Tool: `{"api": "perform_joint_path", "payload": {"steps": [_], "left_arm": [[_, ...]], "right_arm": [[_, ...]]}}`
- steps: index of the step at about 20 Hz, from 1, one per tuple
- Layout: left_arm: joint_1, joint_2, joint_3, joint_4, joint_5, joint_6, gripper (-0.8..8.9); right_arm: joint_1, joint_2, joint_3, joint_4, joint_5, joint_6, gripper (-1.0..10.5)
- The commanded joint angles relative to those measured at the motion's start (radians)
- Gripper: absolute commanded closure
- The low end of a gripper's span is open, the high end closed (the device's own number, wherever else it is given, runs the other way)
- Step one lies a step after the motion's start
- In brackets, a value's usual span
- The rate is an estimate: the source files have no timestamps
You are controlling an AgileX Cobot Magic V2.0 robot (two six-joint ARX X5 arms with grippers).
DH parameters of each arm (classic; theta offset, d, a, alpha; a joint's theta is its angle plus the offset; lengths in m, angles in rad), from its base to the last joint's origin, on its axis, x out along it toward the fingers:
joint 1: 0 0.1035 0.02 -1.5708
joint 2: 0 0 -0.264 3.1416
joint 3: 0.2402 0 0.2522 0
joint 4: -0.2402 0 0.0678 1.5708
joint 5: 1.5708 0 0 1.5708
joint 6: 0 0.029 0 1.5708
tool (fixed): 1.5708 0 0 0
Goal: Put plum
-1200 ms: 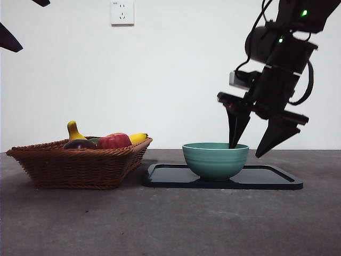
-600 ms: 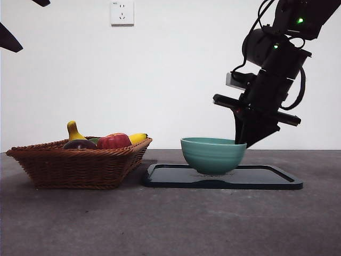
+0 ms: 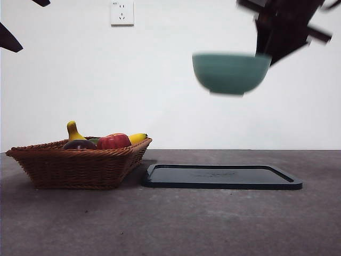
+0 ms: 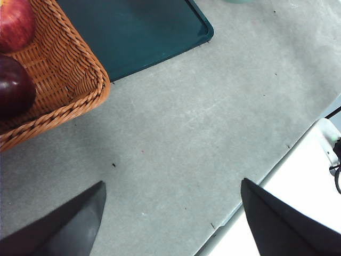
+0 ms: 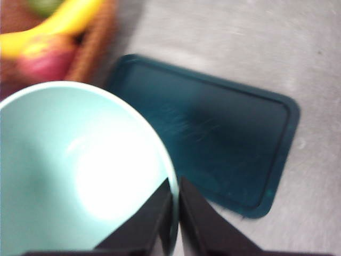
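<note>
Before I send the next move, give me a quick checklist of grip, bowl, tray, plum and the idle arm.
1. Grip: right gripper fingers pinch the rim of the green bowl: ok.
2. Bowl height: held high in the air, well above the tray: ok.
3. Bowl contents: inside looks bare in the right wrist view: ok.
4. Tray: nothing shows on it: ok.
5. Plum: lies in the wicker basket beside the red apple, not yet moved: not ok.
6. Left gripper: open over bare table, holding nothing: ok.
</note>
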Motion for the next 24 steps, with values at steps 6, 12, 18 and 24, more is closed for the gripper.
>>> {"api": "perform_joint_path", "payload": {"steps": [6,12,18,24], "left_arm": [[-0.004,0.006,0.014,0.010,0.003,0.013,4.09],[-0.004,0.006,0.014,0.010,0.003,0.013,4.09],[-0.004,0.006,0.014,0.010,0.003,0.013,4.09],[-0.004,0.006,0.014,0.010,0.003,0.013,4.09]], "right_arm": [[0.101,-0.223,-0.242,0.050,0.024,0.005,9.4],[0.185,-0.218,-0.471,0.239,0.025,0.089,9.4],[0.226,-0.106,-0.544,0.360,0.037,0.117,9.4],[0.252,-0.001,-0.544,0.398,0.074,0.117,9.4]]}}
